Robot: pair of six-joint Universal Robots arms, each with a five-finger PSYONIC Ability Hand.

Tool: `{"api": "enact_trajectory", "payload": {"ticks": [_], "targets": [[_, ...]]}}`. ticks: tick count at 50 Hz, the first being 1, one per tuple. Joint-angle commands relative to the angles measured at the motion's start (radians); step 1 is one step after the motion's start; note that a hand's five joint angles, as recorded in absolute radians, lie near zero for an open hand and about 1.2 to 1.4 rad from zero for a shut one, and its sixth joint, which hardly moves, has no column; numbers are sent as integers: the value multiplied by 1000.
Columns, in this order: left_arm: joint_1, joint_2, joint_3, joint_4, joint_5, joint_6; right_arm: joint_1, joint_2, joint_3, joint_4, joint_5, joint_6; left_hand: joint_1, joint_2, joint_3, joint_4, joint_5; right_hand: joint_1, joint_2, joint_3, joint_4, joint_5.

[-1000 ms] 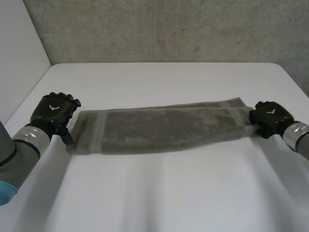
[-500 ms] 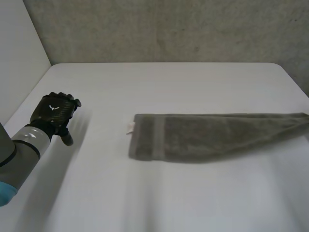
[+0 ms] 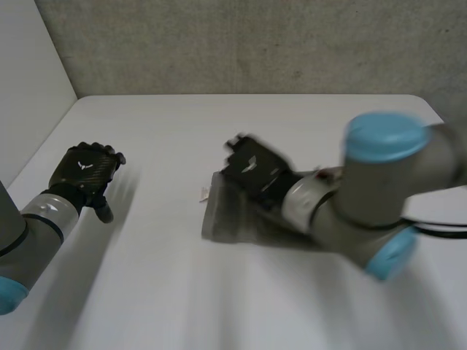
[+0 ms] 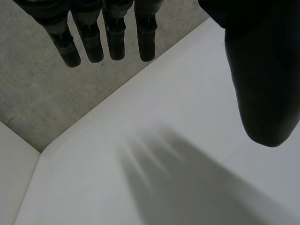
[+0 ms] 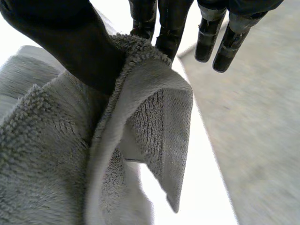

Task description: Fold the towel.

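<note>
Towel (image 5: pixel 47 154) pinched in right robot hand (image 5: pixel 61 42), wrist-view clear; left robot hand (image 4: pixel 262 79) relaxed.

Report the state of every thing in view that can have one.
left hand: open, fingers straight, holding nothing.
right hand: shut on the towel, pinching its edge between thumb and fingers.
towel: partly on the table, one edge held up in the right hand.

left robot hand (image 3: pixel 86 169): fingers straight, apart from thumb | right robot hand (image 3: pixel 252 170): thumb pinching towel (image 3: pixel 223 220) against fingers
</note>
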State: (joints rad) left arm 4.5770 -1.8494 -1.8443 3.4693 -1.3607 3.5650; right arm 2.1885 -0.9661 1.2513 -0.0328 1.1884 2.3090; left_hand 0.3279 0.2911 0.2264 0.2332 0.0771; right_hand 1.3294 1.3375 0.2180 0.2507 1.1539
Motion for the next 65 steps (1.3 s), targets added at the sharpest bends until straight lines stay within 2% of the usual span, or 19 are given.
{"api": "enact_trajectory", "payload": {"ticks": [1,5,11,13,14,16,19,21,25,27,30,35,49,52,54,55,57,63,65], "targets": [[-18,-5,7,1,-1,0,88,144,-43,-19,76,-25,-91,-54,-52,-59,-15,-1155,-1163,-44,-76,-1154],[-41,-8,22,1,-2,0,83,124,-24,-18,140,-17,-94,-57,-52,-59,-18,-1155,-1163,-44,-76,-1154],[-96,-8,63,1,-3,-5,56,24,54,-16,145,20,-94,-57,-52,-59,-18,-1155,-1163,-44,-76,-1154],[-156,-8,103,1,-5,-32,-4,-70,124,-18,142,96,-91,-54,-52,-59,-15,-1155,-1163,-44,-76,-1154],[-156,-8,103,1,-5,-32,-4,-71,125,-18,142,96,-91,-54,-52,-59,-15,-1155,-1163,-44,-76,-1154],[-219,-8,150,-1,-5,-107,-68,-176,195,-15,139,195,-79,-42,-52,-59,-3,-1155,-1163,-44,-76,-1154],[-251,-7,177,-1,-5,-158,-104,-221,232,-10,132,236,-79,-42,-52,-59,-3,-1155,-1163,-44,-76,-1154],[-317,-8,229,-2,0,-259,-185,-284,318,-10,120,291,-76,-39,-52,-59,0,-1155,-1163,-44,-76,-1154],[-371,-27,278,-10,2,-347,-266,-316,396,-12,100,308,-76,-39,-52,-59,0,-1155,-1163,-44,-76,-1154],[-424,-92,325,-12,3,-393,-346,-321,460,-18,68,310,-76,-39,-52,-59,0,-1155,-1163,-44,-76,-1154],[-457,-125,352,-13,2,-397,-377,-319,487,-19,42,308,-73,-37,-52,-59,3,-1155,-1163,-44,-76,-1154],[-539,-266,448,-36,-5,-396,-461,-292,556,-51,-47,325,-65,-28,-52,-59,12,-1155,-1163,-44,-76,-1154],[-549,-455,542,-41,-14,-393,-478,-241,582,-122,-46,333,-44,-7,-52,-59,32,-1155,-1163,-44,-76,-1154],[-546,-476,559,-38,-37,-393,-477,-241,585,-122,-46,333,-18,19,-52,-59,59,-1155,-1163,-44,-76,-1154],[-535,-479,571,-35,-110,-391,-478,-241,589,-124,-47,333,6,43,-52,-59,82,-1154,-1162,-44,-76,-1153],[-535,-479,571,-35,-110,-391,-478,-241,589,-124,-47,333,6,43,-52,-59,82,-1153,-1161,-44,-76,-1152],[-520,-476,571,-33,-199,-390,-480,-241,594,-130,-47,333,6,43,-52,-59,82,-1048,-1056,-44,-76,-1047],[-471,-465,545,-35,-298,-391,-483,-241,608,-148,-47,331,0,37,-52,-59,76,-966,-974,-44,-76,-965],[-449,-461,508,-35,-328,-393,-483,-241,623,-165,-47,326,-3,34,-52,-59,73,-866,-874,-44,-76,-865]]}}
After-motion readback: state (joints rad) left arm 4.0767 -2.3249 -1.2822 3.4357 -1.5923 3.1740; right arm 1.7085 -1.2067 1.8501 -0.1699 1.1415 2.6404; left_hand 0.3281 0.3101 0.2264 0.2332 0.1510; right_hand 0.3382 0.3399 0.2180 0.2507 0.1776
